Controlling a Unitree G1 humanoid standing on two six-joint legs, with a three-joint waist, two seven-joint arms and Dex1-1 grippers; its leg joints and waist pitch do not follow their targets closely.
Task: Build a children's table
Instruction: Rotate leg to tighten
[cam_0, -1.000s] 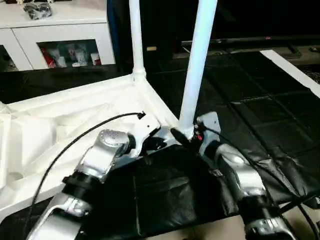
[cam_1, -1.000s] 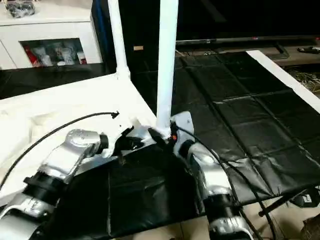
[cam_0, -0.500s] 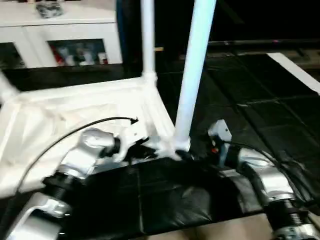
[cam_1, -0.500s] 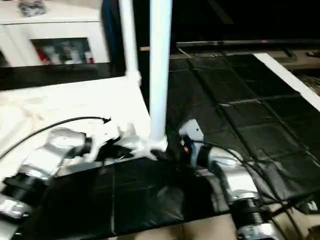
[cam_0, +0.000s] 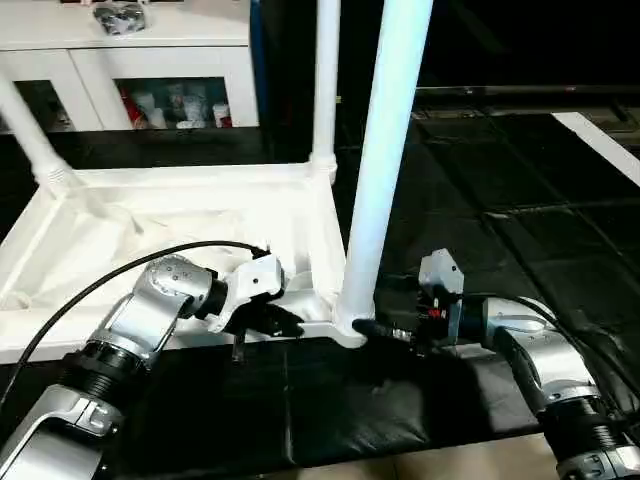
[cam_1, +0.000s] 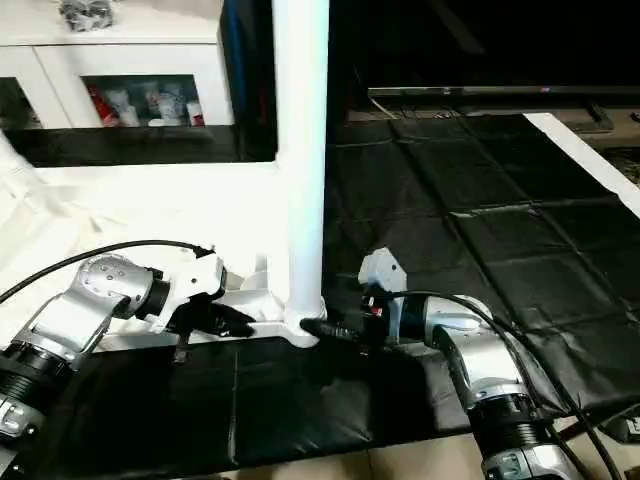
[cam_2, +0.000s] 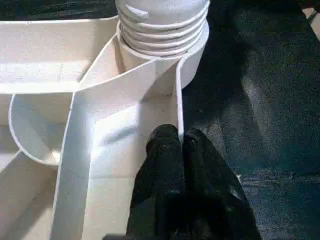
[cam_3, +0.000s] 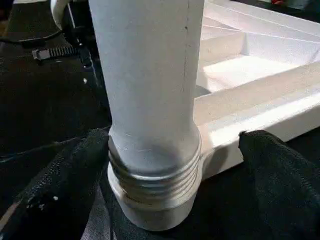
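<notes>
At the middle: leg (cam_0: 385, 150) stands in corner socket (cam_3: 155, 200), threads showing.
Left pincer (cam_2: 177, 150): pinches the tabletop (cam_0: 190, 215) rim.
Right pincer (cam_3: 170, 165): wide open around the leg.
Risk: half-screwed leg may tip.

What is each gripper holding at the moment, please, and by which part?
The left gripper is shut on the table top, pinching its thin side wall beside the corner socket. The right gripper holds nothing: its fingers stand open either side of the leg's threaded base.

Both silver forearms reach forward and inward, wrists bent toward each other. The left gripper (cam_2: 179, 145) has its black fingers pressed together; the right gripper (cam_3: 165, 165) holds its fingers spread wide.
</notes>
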